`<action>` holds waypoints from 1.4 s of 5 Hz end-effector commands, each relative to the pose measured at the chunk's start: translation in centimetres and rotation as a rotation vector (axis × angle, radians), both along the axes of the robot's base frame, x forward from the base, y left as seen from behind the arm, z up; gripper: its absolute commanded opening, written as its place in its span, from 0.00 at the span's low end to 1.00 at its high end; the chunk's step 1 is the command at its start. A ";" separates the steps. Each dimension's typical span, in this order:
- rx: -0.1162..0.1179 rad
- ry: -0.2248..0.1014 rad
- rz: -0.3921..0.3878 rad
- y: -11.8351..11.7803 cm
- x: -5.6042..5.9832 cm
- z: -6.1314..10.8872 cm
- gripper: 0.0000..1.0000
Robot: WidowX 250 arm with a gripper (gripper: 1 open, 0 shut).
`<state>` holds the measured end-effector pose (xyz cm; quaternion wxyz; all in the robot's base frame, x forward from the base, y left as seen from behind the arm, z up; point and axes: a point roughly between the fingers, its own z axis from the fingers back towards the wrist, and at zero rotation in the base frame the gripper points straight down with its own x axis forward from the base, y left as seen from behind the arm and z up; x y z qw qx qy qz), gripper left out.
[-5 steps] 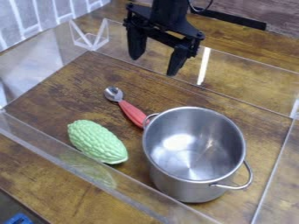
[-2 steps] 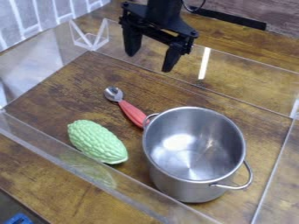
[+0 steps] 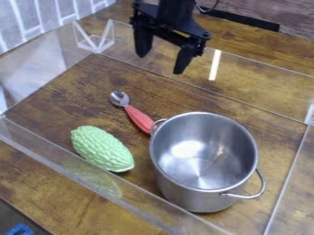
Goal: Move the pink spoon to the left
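From my remote station I see the black two-fingered gripper (image 3: 166, 53) hanging at the upper centre of the frame, its fingers spread wide and released, grasping nothing, pointed steeply down at the wooden tabletop (image 3: 73, 101). The small pink spoon with a silver metal bowl and a pinkish-red handle (image 3: 132, 111) lies flat near the middle of the frame, below and slightly left of the gripper and well apart from it. Its bowl points toward the upper left; its handle runs down and to the right until it meets the rim of the round, shiny stainless-steel pot (image 3: 205, 161), which fills the lower right of the frame. I cannot tell whether the handle tip touches the pot wall or merely stops beside it. The pot stands upright and open, with a loop handle showing at its right side. To the lower left sits a bumpy green vegetable (image 3: 101, 149), oblong and lying on its side, near the pot but apart from it, and well below the spoon's bowl. A clear acrylic wall (image 3: 50, 60) encloses the work area, running along the left edge and across the bottom of the frame, with glare on its panels. Bare wood lies to the left of the spoon, between it and the clear wall.
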<state>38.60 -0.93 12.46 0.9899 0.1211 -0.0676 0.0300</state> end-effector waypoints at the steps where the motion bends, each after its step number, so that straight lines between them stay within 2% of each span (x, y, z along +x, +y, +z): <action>1: -0.001 -0.062 -0.059 -0.7 1.3 2.8 1.00; 3: -0.008 -0.051 -0.057 -1.6 0.5 3.1 1.00; 5: -0.002 -0.075 -0.054 -0.1 1.3 3.1 1.00; 7: -0.006 -0.073 -0.031 0.7 0.7 3.2 1.00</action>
